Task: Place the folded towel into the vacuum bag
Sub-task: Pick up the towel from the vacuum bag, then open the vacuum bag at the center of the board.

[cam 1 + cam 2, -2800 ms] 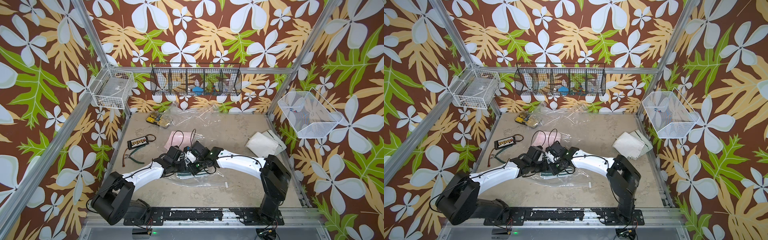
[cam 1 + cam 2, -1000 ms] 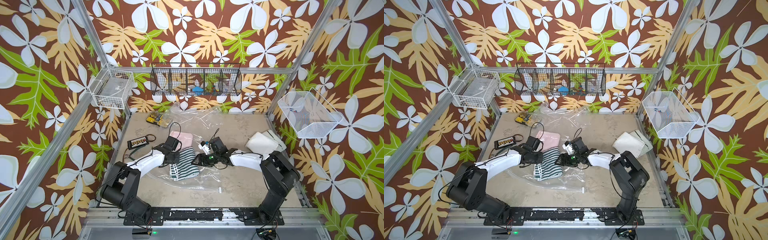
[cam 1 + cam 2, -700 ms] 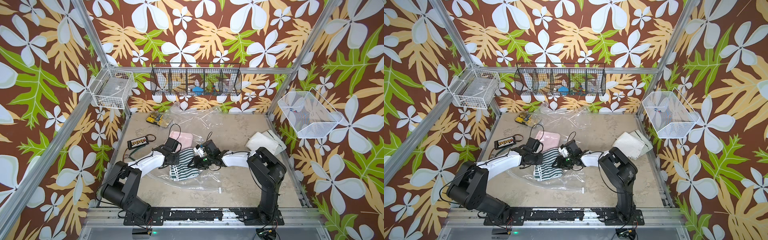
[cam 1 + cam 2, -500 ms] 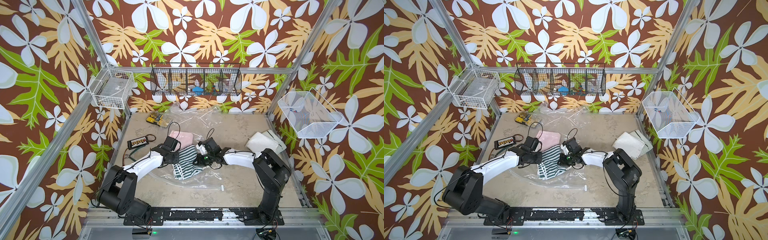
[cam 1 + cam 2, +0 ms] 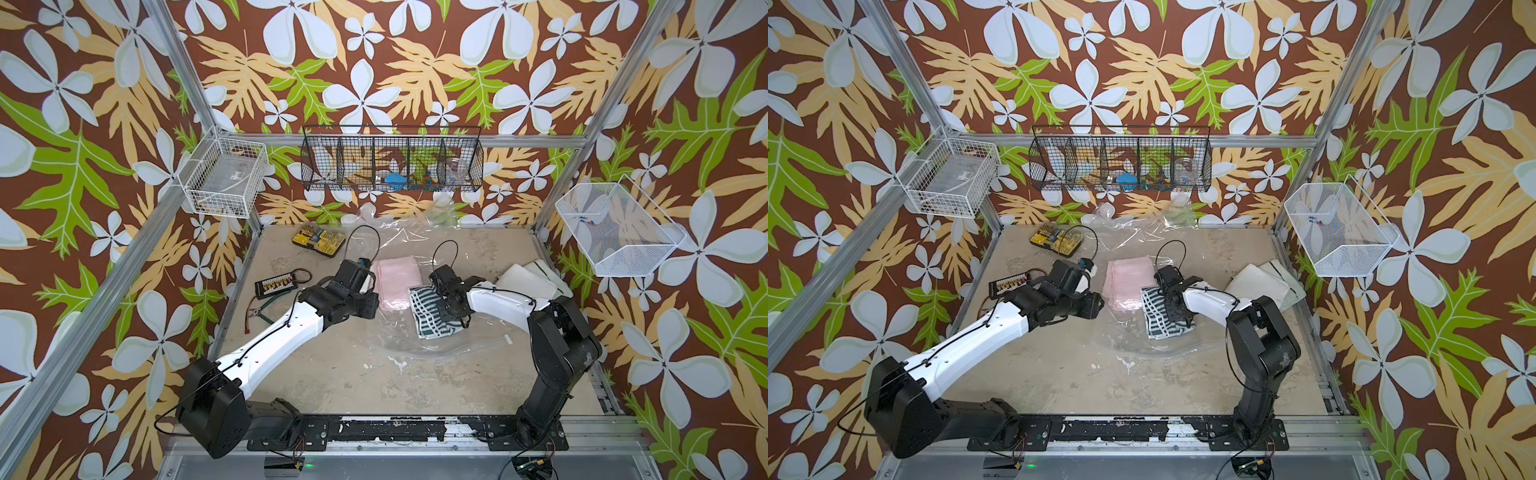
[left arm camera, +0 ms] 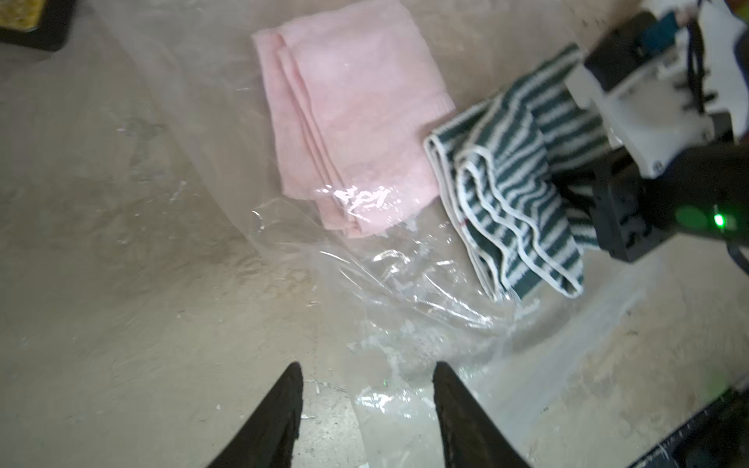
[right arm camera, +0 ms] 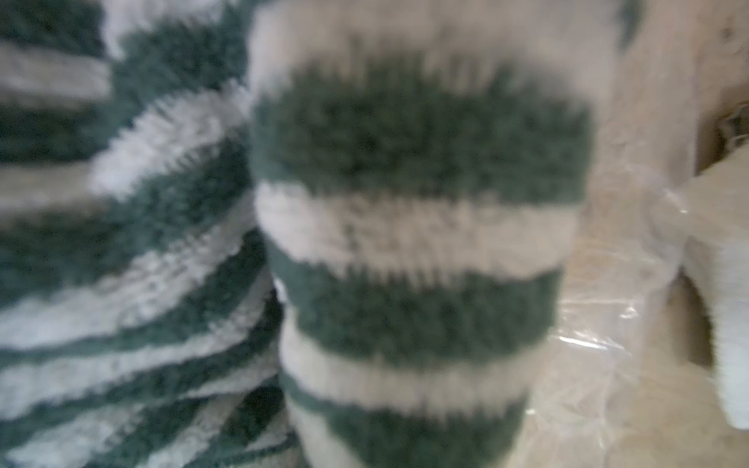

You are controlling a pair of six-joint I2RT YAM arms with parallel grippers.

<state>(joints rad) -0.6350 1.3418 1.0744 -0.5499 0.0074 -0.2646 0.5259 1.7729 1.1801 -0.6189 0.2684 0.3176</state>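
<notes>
The left claw (image 6: 367, 366) is hovering half open and empty above the bag (image 6: 405, 283), with the pink towel (image 6: 348, 121) lying just beyond it under the plastic. To its right, the striped towel (image 6: 510, 194) is lying lengthwise beside the pink one at the bag's mouth. The right claw (image 5: 453, 313), much the nearer, is seemingly pinching its right edge.

The vacuum bag (image 5: 395, 332) spreads from the table's middle to the back wall. A second towel (image 5: 395, 276) lies under its film, just right of the left gripper (image 5: 368, 305). The folded towel (image 5: 432, 322) touches that one's right edge, beneath the right gripper (image 5: 449, 309), seemingly just inside the bag's front edge. A towel stack (image 5: 525, 282) lies at the right edge, a bit case (image 5: 319, 240) back left, and a connector board (image 5: 277, 284) and pliers (image 5: 259, 316) in front of the case.
</notes>
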